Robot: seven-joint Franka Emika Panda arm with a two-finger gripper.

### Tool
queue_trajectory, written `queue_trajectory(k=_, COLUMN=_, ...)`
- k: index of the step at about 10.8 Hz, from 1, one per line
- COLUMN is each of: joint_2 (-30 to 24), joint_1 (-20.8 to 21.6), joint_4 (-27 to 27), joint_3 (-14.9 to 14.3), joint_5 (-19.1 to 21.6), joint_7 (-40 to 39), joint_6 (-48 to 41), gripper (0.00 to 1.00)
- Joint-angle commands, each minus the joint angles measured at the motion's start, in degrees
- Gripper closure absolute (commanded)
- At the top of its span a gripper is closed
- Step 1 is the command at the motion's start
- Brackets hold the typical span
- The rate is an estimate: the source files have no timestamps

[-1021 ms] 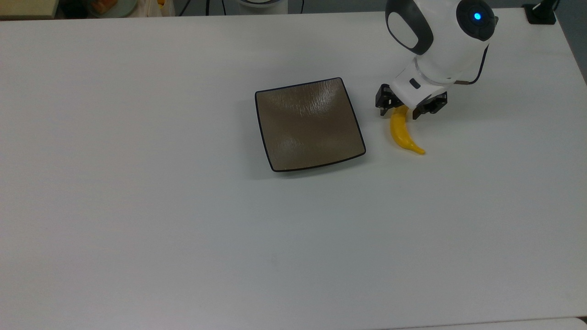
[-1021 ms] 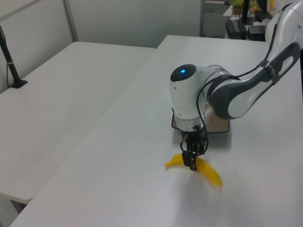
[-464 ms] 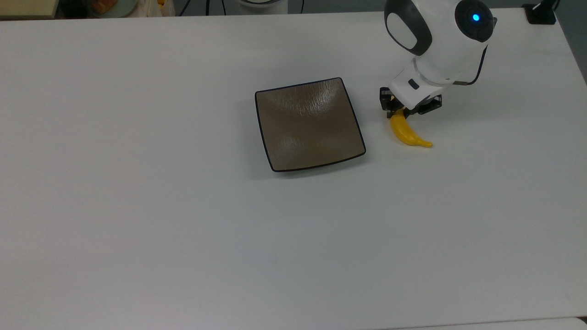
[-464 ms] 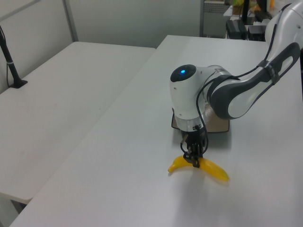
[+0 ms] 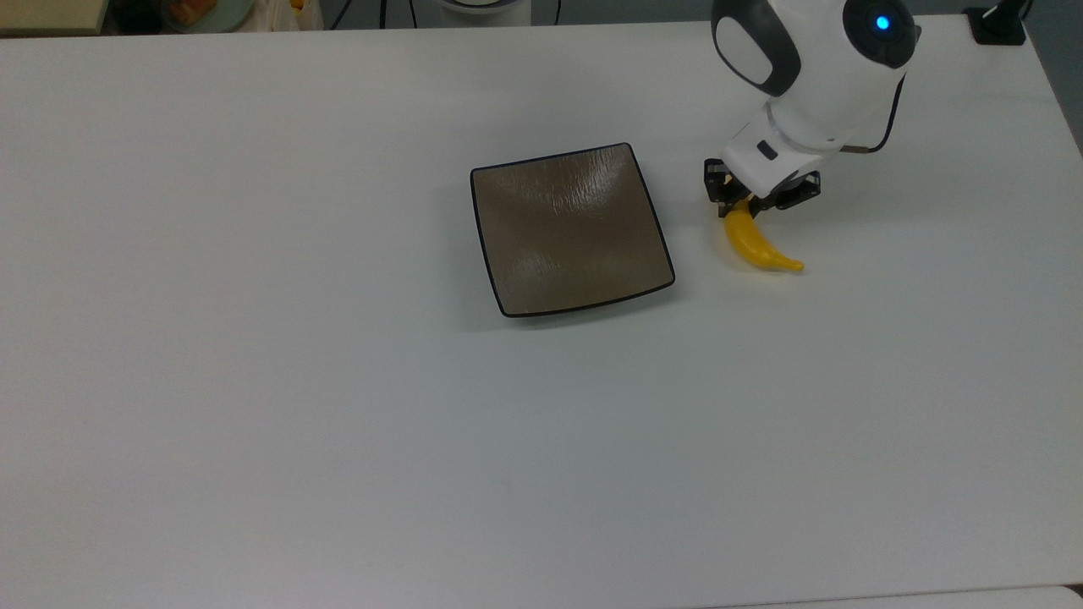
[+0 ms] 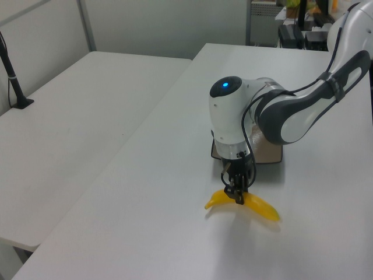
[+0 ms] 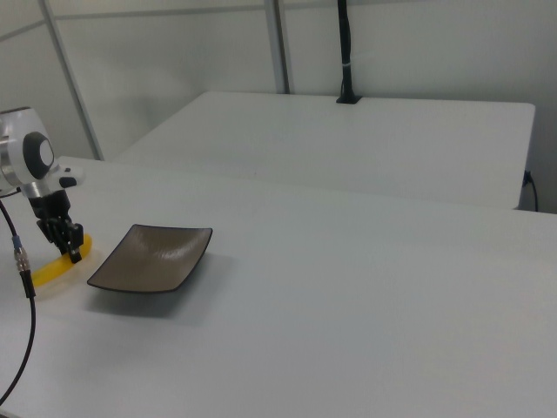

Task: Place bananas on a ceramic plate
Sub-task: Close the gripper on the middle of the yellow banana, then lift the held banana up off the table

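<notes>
A yellow banana (image 5: 755, 243) lies at table level just right of the ceramic plate (image 5: 568, 228) in the top view. My gripper (image 5: 744, 204) is shut on the banana's middle, the fingers pinching it from both sides. In the left view the gripper (image 6: 238, 195) points straight down onto the middle of the banana (image 6: 256, 206), with the plate (image 6: 269, 153) partly hidden behind the arm. In the right view the banana (image 7: 54, 269) lies left of the plate (image 7: 150, 258), and the gripper (image 7: 70, 248) clamps it. The plate holds nothing.
The white table (image 5: 338, 406) stretches wide around the plate. A second white table (image 6: 76, 105) stands on the left view's left. A black post base (image 5: 998, 25) sits at the top view's far right corner. A cable (image 7: 22, 305) hangs from the arm.
The gripper closed from open onto the banana a second ago. The banana turned, its free tip swinging to the top view's right, and it has shifted slightly since.
</notes>
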Motion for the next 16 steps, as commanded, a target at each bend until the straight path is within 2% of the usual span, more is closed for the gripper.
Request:
queue_trajectory(k=1, joint_2=-7.0, joint_1=-0.1, joint_4=-1.1, joint_3=0.2, joint_5=0.7, joint_7=0.7, joint_6=-0.6, gripper=1.0)
queue_trajectory(k=3, joint_2=-11.5, joint_1=-0.6, joint_4=0.4, joint_3=0.1, joint_5=3.5, joint_7=-0.3, joint_6=-3.6, gripper=1.0)
queue_trajectory(k=5, joint_2=-17.8, joint_1=-2.6, joint_4=0.4, joint_3=0.1, joint_5=8.2, joint_7=-5.0, joint_6=-6.7, gripper=1.0)
queue_trajectory(k=7, joint_2=-23.8, joint_1=-5.7, joint_4=0.3, joint_3=0.1, joint_5=13.6, joint_7=-11.6, joint_6=-10.8, gripper=1.0)
queue_trajectory(k=9, joint_2=-28.1, joint_1=-9.7, joint_4=0.3, joint_3=0.2, joint_5=17.1, joint_7=-18.1, joint_6=-15.5, gripper=1.0)
queue_trajectory(k=12, joint_2=-33.3, joint_1=-14.1, joint_4=0.0, joint_3=0.2, joint_5=18.9, joint_7=-26.2, joint_6=-22.2, gripper=1.0)
queue_trajectory(k=16, joint_2=-34.3, joint_1=-21.4, joint_4=-1.0, joint_3=0.0, joint_5=19.6, joint_7=-34.4, joint_6=-23.1, gripper=1.0)
